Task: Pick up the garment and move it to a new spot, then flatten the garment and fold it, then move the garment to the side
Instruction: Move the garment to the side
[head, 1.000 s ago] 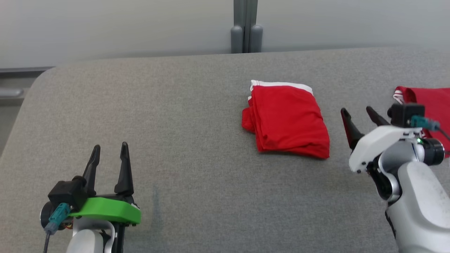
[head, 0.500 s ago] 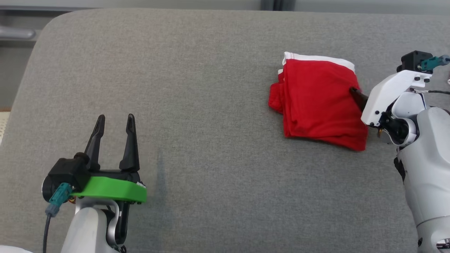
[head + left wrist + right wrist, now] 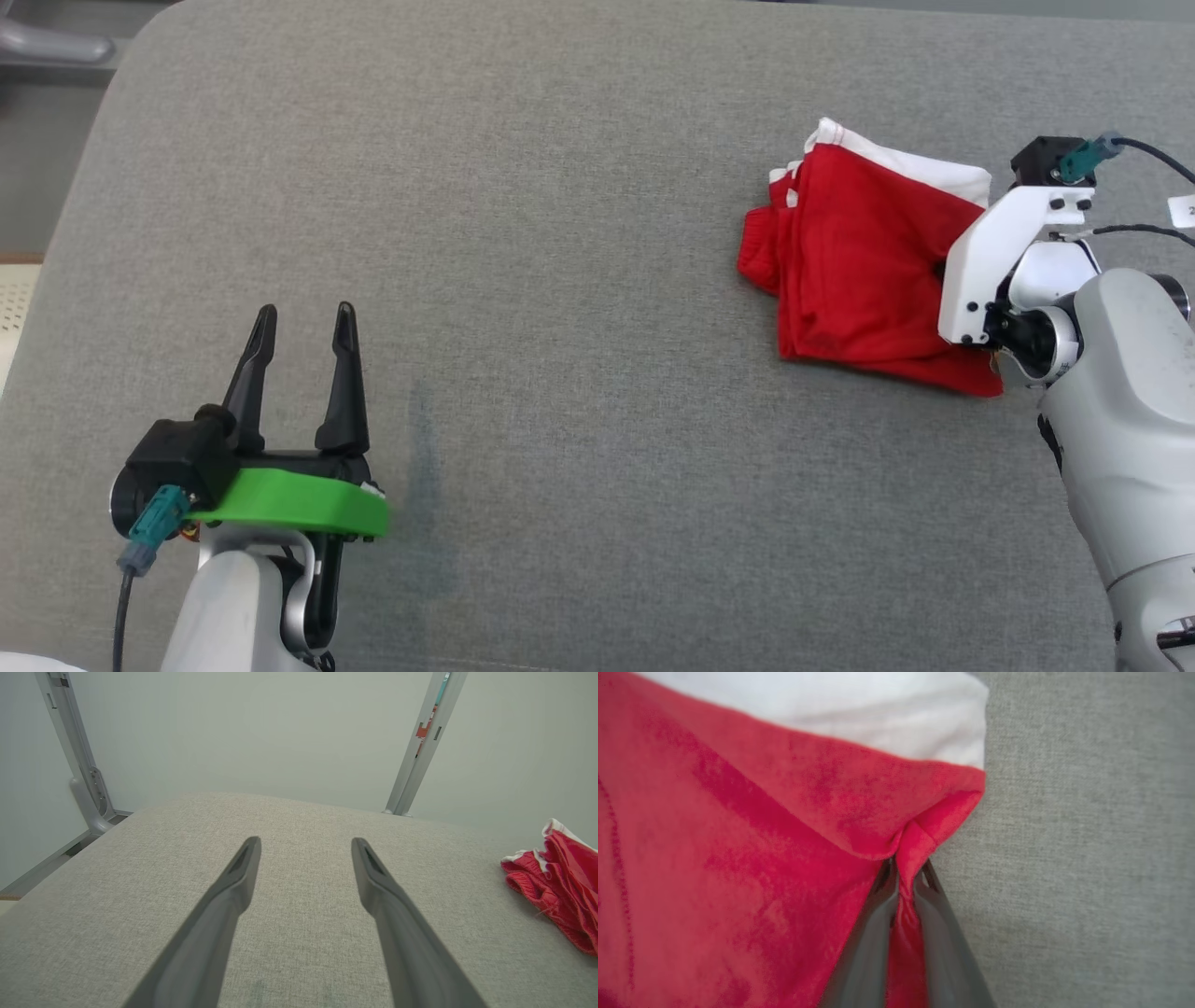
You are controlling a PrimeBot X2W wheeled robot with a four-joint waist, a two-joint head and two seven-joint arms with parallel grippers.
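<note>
Bench: grey woven fabric covering, rounded corner, one faint dark smudge. Wall behind: plain, pale grey-green. A grey metal post and a second post stand against it. Lighting even.

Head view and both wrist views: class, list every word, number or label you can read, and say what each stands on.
Small white tag at the head view's right edge: a dark mark, perhaps "2", cut off by the frame; not surely readable.
Red sticker on the grey metal post, left wrist view: too small to read.
Red folded cloth garment with a white band: no print shows.
</note>
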